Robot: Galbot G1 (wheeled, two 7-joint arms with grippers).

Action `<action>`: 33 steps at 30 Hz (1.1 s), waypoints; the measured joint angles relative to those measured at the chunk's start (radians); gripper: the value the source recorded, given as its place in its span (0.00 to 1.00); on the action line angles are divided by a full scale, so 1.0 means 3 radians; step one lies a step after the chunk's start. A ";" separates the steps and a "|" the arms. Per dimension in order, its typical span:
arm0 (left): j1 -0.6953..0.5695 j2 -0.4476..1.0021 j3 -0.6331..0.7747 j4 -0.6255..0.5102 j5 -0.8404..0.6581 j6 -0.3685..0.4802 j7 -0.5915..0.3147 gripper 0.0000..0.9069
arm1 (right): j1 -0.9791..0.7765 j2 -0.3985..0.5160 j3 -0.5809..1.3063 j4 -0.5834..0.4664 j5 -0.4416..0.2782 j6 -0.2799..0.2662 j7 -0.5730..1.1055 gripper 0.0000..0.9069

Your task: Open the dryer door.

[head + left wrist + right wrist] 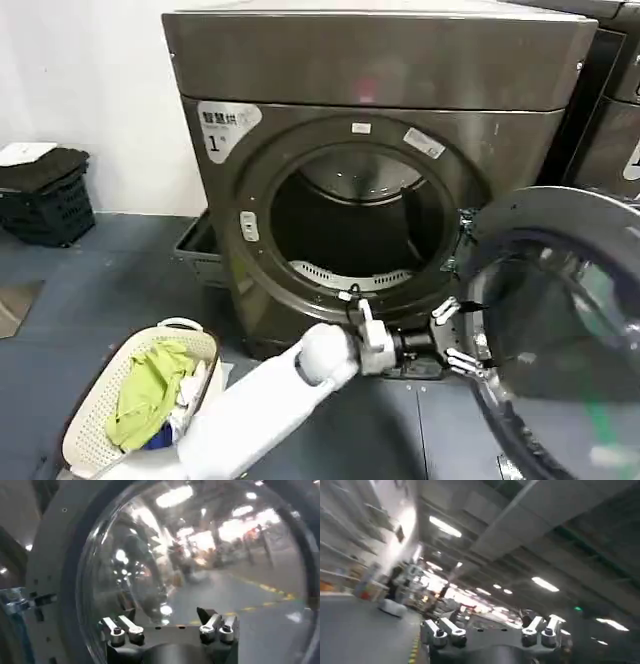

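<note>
Beside the open dryer door [560, 330], left gripper [462, 335] spread.

The dryer [300, 120] has a brushed, bronze-grey metal body with a dull sheen. The dryer door [560, 330] shows a smooth matt grey inner ring around glossy, mirror-like tinted glass. The left claw [462, 335] has bare metal fingers on a glossy white plastic arm. The laundry basket [90, 410] is cream perforated plastic, holding soft cloth.
</note>
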 joint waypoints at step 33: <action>-0.0435 -0.0714 0.0091 0.0798 0.0120 0.0028 -0.0024 1.00 | -0.0137 0.0006 0.0237 -0.0402 -0.0192 0.0225 0.0083 1.00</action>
